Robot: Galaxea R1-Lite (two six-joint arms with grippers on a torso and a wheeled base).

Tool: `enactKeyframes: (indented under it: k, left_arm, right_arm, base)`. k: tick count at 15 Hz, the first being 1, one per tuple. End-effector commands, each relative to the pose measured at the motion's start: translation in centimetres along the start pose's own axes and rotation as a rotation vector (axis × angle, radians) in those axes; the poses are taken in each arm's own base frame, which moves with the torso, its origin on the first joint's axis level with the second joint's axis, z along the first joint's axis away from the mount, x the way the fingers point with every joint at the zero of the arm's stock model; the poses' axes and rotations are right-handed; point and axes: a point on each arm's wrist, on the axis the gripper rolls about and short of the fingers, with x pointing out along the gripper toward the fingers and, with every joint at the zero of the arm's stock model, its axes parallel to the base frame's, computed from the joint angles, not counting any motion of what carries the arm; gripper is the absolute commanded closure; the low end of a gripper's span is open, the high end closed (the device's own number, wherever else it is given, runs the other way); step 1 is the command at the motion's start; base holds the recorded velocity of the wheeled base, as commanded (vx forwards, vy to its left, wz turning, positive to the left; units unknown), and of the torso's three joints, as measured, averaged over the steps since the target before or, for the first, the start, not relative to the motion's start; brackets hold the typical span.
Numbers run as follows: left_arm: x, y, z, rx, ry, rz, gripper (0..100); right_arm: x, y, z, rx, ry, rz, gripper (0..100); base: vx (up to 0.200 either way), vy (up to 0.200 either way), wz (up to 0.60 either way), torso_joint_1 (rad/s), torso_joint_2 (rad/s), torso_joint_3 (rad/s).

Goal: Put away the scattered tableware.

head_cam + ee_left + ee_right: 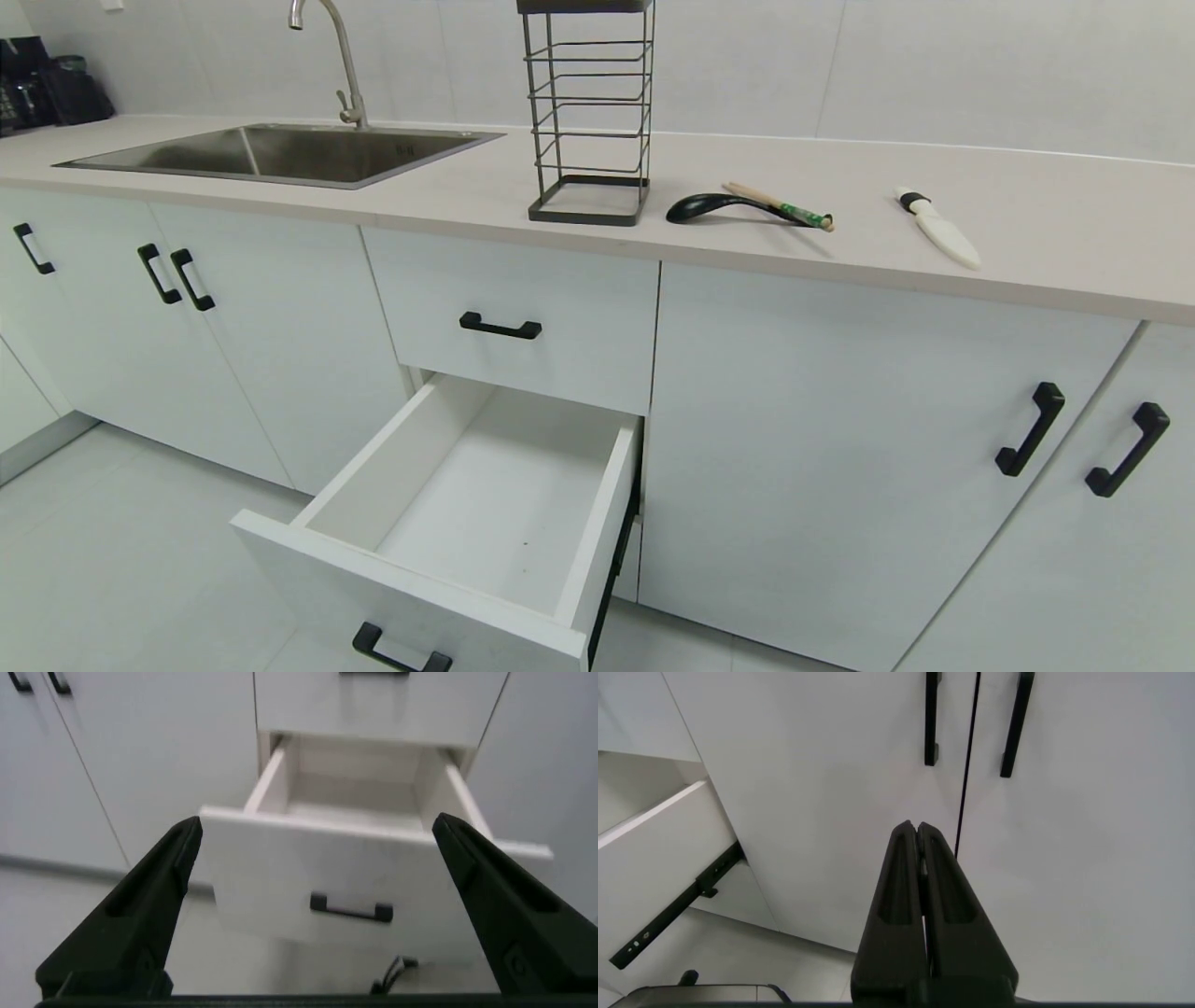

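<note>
- The drawer (401, 583) is standing pulled out below the countertop (1027, 215); its inside is showing bare, so I am judging that none of the tableware has been put away yet.
- A black spoon (711, 206) is lying on the counter just right of the wire rack (590, 112); a pair of chopsticks (780, 205) is lying along its handle, seemingly touching it near the handle's end; a white knife (938, 229) is lying well apart from both, further right.
- The left gripper (318, 826) is hanging low in front of the drawer's front panel, jaws spread wide and holding nothing; the right gripper (920, 831) is pointing at the cabinet doors (1083, 859) right of the drawer, its fingers pressed together on nothing.
- The step in hand, as I am reading it, is fetching the first piece; both arms are sitting below counter height, so whichever goes will be needing to rise before reaching in.
- The right arm is looking the better placed; it should be parting its fingers before descending, not at the surface.
- The knife is lying alone, so taking it first is looking safest; gripping across the handle's width should be steadying it.
- The spoon and chopsticks are overlapping; lifting one is likely to be dragging the other, so the chopsticks probably want pinching together as a pair, near their middle.
</note>
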Motion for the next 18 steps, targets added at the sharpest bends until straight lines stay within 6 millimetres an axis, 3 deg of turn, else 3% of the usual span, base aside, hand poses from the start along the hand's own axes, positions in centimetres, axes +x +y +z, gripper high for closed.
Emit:
enactKeyframes:
  k: [1,8,11,18]
  left_arm:
    - [-0.01,0.0,0.32,0.006,-0.024,-0.005,0]
    - [0.04,0.21,-0.2,0.006,0.012,0.085,0]
    - [0.04,0.21,-0.25,0.016,0.017,0.087,0]
    - [0.04,0.21,-0.25,0.014,0.017,0.087,0]
  right_arm:
    - [0.01,0.0,0.0,0.0,0.001,0.0,100]
    - [0.01,0.0,-0.02,0.0,0.003,0.0,100]
    - [0.01,0.0,-0.02,-0.001,0.003,0.0,100]
    - [0.01,0.0,-0.02,0.0,0.003,0.0,100]
  base:
    - [0.0,0.0,0.0,0.0,0.0,0.0]
    - [0.0,0.0,0.0,0.0,0.0,0.0]
    - [0.0,0.0,-0.6,0.001,0.0,0.002]
    - [0.0,0.0,0.0,0.0,0.0,0.0]
